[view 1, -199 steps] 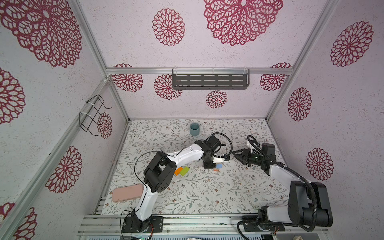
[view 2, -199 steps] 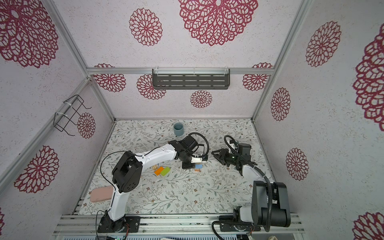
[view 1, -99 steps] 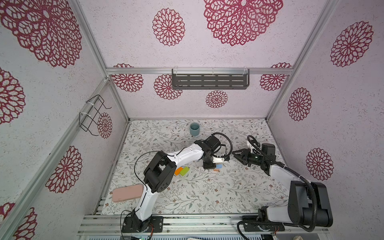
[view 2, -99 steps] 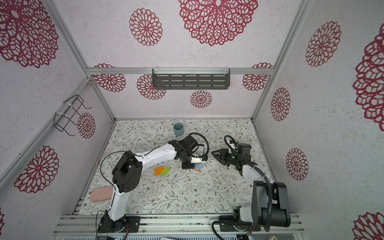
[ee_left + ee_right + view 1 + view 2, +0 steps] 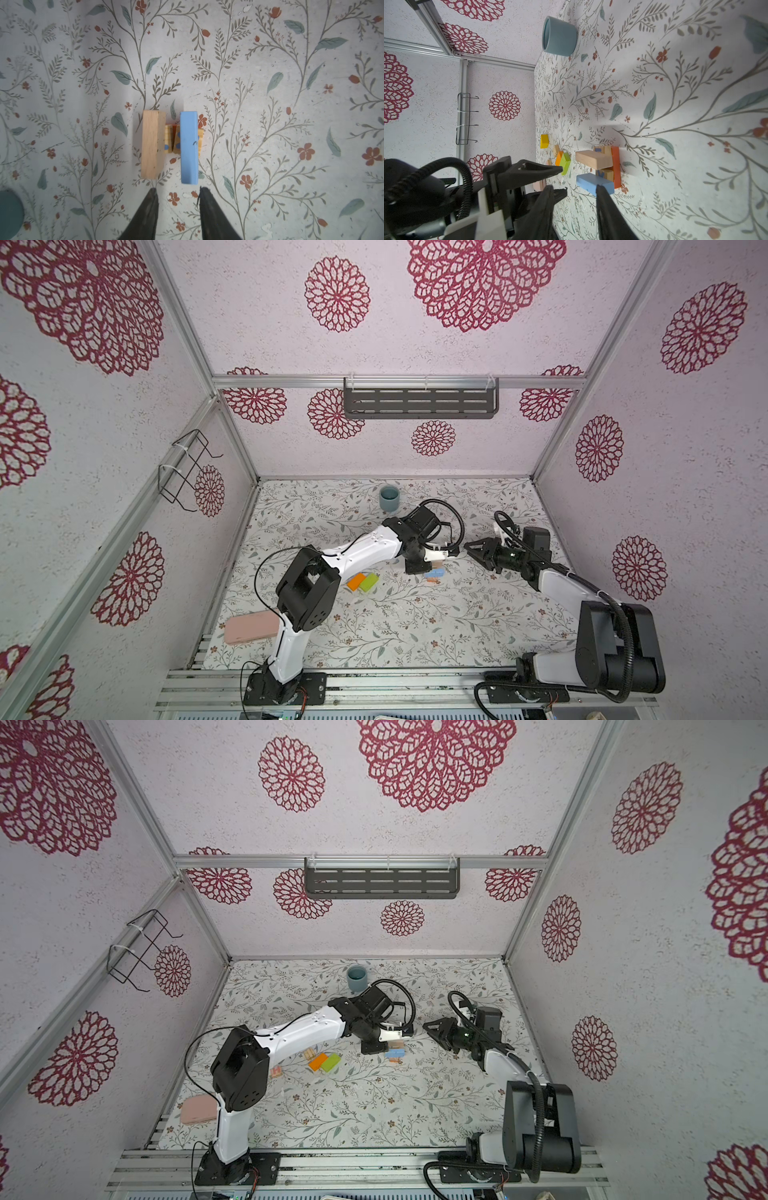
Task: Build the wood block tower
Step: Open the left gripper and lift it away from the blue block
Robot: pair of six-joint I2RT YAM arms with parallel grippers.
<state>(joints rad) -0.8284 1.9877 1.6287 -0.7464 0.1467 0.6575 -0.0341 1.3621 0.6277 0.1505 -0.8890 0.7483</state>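
Note:
The tower [image 5: 172,143] is low: a tan block [image 5: 152,144] and a blue block [image 5: 188,147] lie side by side across two letter cubes [image 5: 606,173], which rest on a red-orange block [image 5: 615,166]. My left gripper [image 5: 178,190] hangs right above it, open, with nothing between its fingers. In both top views it covers part of the stack [image 5: 434,572] [image 5: 395,1052]. My right gripper [image 5: 574,186] is open and empty, a short way to the right of the tower [image 5: 471,551]. Loose orange [image 5: 356,581] and green [image 5: 369,583] blocks lie to the left. A yellow wedge [image 5: 544,141] lies farther off.
A grey-blue cup [image 5: 389,497] stands at the back of the mat, behind the left arm. A pink flat case [image 5: 249,627] lies at the front left corner. Small pale cubes [image 5: 308,1053] sit under the left arm. Patterned walls close in three sides.

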